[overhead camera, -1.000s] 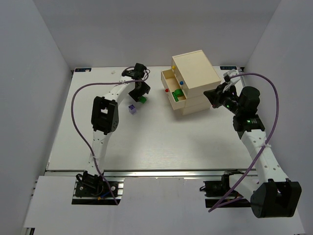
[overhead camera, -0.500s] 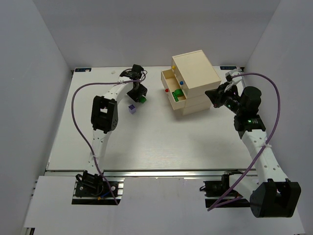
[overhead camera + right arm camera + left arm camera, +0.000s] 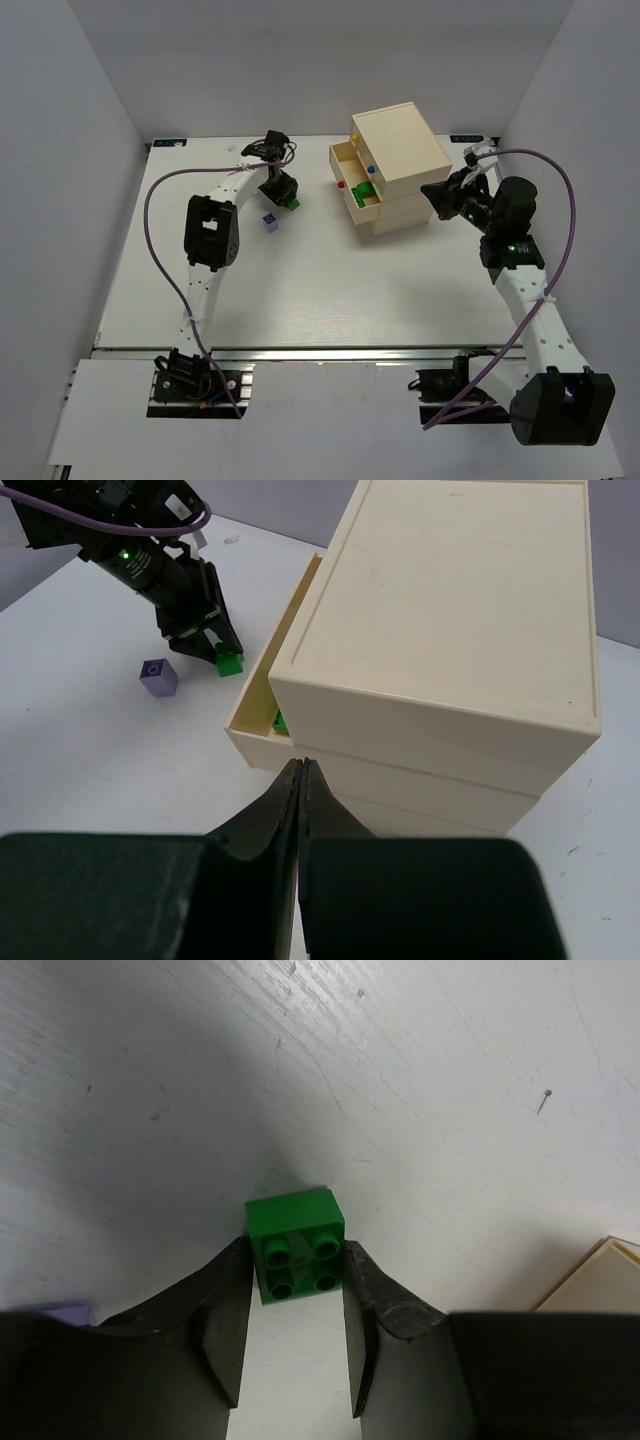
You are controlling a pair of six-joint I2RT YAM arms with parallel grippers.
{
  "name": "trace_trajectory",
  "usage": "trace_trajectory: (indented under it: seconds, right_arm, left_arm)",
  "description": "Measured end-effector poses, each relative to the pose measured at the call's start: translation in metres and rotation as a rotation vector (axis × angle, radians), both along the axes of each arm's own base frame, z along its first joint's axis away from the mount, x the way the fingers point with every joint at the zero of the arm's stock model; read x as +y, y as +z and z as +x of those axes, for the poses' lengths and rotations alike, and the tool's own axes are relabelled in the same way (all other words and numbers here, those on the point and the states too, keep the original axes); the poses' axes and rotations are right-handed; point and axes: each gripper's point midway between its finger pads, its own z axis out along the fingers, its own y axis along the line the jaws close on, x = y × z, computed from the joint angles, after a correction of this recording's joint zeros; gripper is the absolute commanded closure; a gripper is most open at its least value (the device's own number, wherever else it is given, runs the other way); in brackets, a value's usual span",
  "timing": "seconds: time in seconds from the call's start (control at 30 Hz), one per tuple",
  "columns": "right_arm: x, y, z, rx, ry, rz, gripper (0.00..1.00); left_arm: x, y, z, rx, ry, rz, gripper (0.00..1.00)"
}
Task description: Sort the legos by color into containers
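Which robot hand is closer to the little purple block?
Left. The left gripper pinches the green lego right beside the purple lego. The right gripper sits shut across the table, with the chest standing between it and the purple lego.

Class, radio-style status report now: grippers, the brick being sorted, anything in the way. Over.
Left gripper shut on green lego, resting on table. Right gripper shut, empty, beside chest. Nothing between lego and open drawer.
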Motion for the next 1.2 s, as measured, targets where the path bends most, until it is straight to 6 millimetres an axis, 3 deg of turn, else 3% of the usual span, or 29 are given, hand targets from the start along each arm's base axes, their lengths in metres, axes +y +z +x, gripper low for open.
trace_trajectory:
  seconds: [0.2,0.33,0.4,0.5,0.6,0.7,0.8,0.9,0.97,1.03,1.13,1.2]
  right_arm:
    - [0.000,0.003,0.000,-0.010,0.003,0.002,1.00]
    - [-0.002,0.004,0.000,-0.016,-0.001,0.005,1.00]
    - [-0.002,0.004,0.000,-0.015,0.002,0.006,1.00]
    - [-0.001,0.001,-0.001,-0.010,0.009,0.008,1.00]
    - [0.000,-0.002,-0.002,-0.003,0.014,0.008,1.00]
    - [0.000,-0.003,-0.002,-0.001,0.018,0.009,1.00]
    - [0.000,-0.005,-0.002,0.001,0.019,0.009,1.00]
    - [-0.001,-0.006,-0.002,0.004,0.014,0.009,1.00]
    - [-0.003,-0.005,-0.001,0.000,0.010,0.009,1.00]
    - [-0.004,-0.006,-0.001,0.000,0.007,0.009,1.00]
    - [-0.004,-0.006,-0.001,-0.001,0.006,0.009,1.00]
    - [-0.004,-0.005,-0.001,-0.002,0.007,0.009,1.00]
  left_arm:
    - [-0.007,0.002,0.002,-0.024,-0.090,-0.022,0.95]
    - [-0.012,0.012,-0.002,-0.077,-0.222,-0.031,1.00]
    - [-0.012,0.027,-0.008,-0.127,-0.305,-0.024,1.00]
    - [-0.017,0.070,-0.022,-0.271,-0.434,-0.053,1.00]
    - [-0.032,0.132,-0.034,-0.491,-0.557,-0.134,1.00]
    - [-0.058,0.193,-0.030,-0.719,-0.678,-0.230,1.00]
    - [-0.087,0.225,-0.025,-0.849,-0.771,-0.340,0.99]
    - [-0.109,0.226,-0.018,-0.892,-0.818,-0.449,0.92]
    - [-0.120,0.212,-0.017,-0.869,-0.823,-0.507,0.88]
    - [-0.127,0.196,-0.016,-0.835,-0.821,-0.548,0.77]
    - [-0.135,0.178,-0.017,-0.783,-0.810,-0.592,0.72]
    - [-0.140,0.176,-0.018,-0.772,-0.809,-0.612,0.72]
